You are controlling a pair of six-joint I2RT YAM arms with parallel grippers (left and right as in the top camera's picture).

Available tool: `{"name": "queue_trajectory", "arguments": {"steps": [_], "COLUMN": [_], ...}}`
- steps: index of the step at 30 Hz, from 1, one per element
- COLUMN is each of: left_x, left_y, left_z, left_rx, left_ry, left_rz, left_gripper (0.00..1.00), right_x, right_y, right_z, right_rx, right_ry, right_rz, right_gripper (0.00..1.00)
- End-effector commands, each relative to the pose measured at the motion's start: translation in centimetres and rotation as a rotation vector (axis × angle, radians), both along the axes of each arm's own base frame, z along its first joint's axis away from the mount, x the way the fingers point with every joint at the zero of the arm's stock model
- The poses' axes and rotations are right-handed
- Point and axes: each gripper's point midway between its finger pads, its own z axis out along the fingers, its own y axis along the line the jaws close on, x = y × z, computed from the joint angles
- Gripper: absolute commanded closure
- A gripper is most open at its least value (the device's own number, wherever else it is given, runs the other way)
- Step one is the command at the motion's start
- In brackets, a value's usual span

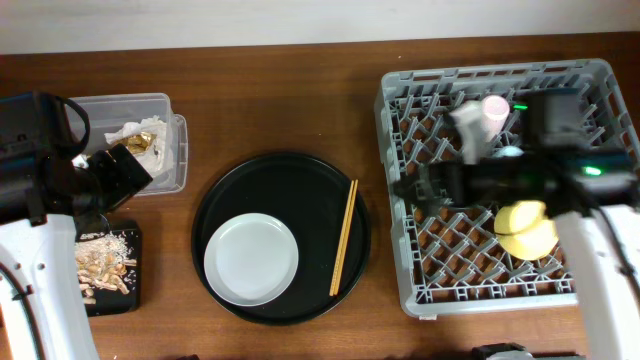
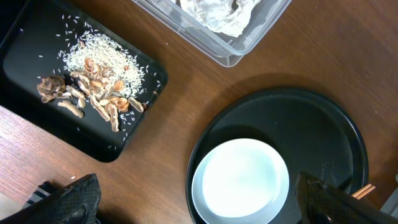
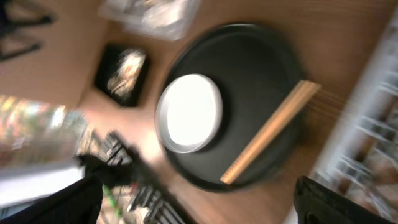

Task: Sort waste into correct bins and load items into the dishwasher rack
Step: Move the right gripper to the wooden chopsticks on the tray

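Brown wooden table [image 1: 280, 100] — dishwasher rack [image 1: 450, 250] upon it.

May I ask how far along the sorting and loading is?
Done: wrappers in clear tub, rice and scraps in black tray, pink cup and yellow dish in rack. In hand: nothing; left gripper and right gripper open. Left: grey plate, chopsticks.

Left gripper [image 2: 196, 190] and right gripper [image 3: 196, 193] both gape wide (right arm [image 1: 500, 180] blurred)
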Motion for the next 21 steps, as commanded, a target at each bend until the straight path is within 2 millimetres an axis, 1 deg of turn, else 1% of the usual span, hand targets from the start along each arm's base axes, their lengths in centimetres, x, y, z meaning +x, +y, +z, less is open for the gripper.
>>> {"name": "queue_trajectory", "arguments": {"steps": [1, 2, 3, 4, 6, 7, 8, 10, 12, 13, 15, 17, 18, 21], "left_x": [0.1, 0.1, 0.1, 0.1, 0.1, 0.1, 0.1, 0.1, 0.1, 0.1, 0.1, 0.1, 0.1, 0.1], "left_y": [0.1, 0.1, 0.1, 0.1, 0.1, 0.1, 0.1, 0.1, 0.1, 0.1, 0.1, 0.1, 0.1, 0.1], "left_z": [0.4, 0.4, 0.4, 0.4, 0.4, 0.4, 0.4, 0.4, 0.4, 0.4, 0.4, 0.4, 0.4, 0.4], "left_rx": [-0.001, -0.001, -0.001, -0.001, -0.001, -0.001, -0.001, -0.001, -0.001, -0.001, -0.001, -0.001, -0.001, -0.001], "left_ry": [-0.015, -0.015, -0.015, -0.015, -0.015, -0.015, -0.015, -0.015, -0.015, -0.015, -0.015, -0.015, -0.015, -0.015], "left_rz": [0.009, 0.009, 0.009, 0.009, 0.009, 0.009, 0.009, 0.009, 0.009, 0.009, 0.009, 0.009, 0.009, 0.009], "left_gripper": [0.01, 0.01, 0.01, 0.00, 0.01, 0.01, 0.01, 0.01, 0.01, 0.01, 0.01, 0.01, 0.01, 0.00], "right_x": [-0.7, 0.9, 2.2, 3.3, 3.8, 3.8, 3.9, 4.2, 4.2, 4.2, 4.2, 3.9, 3.8, 3.4], "right_y": [5.4, 6.2, 5.8, 4.9, 4.0, 4.0, 4.3, 6.2, 7.5, 8.3, 9.0, 9.0, 8.9, 9.1], "right_z": [-1.4, -4.0, -6.4, -8.8, -11.7, -12.8, -13.9, -15.6, -16.5, -17.0, -17.6, -18.7, -19.4, -21.4], "right_rx": [0.040, -0.053, -0.158, -0.276, -0.416, -0.459, -0.493, -0.507, -0.513, -0.515, -0.526, -0.572, -0.601, -0.645], "right_ry": [0.033, 0.140, 0.226, 0.295, 0.362, 0.386, 0.404, 0.408, 0.399, 0.392, 0.379, 0.380, 0.381, 0.420], "right_rz": [0.176, 0.054, -0.106, -0.279, -0.473, -0.538, -0.590, -0.585, -0.559, -0.541, -0.529, -0.566, -0.583, -0.609], "right_gripper": [0.02, 0.02, 0.02, 0.01, 0.01, 0.02, 0.01, 0.02, 0.01, 0.08, 0.28, 0.36, 0.37, 0.50]}}
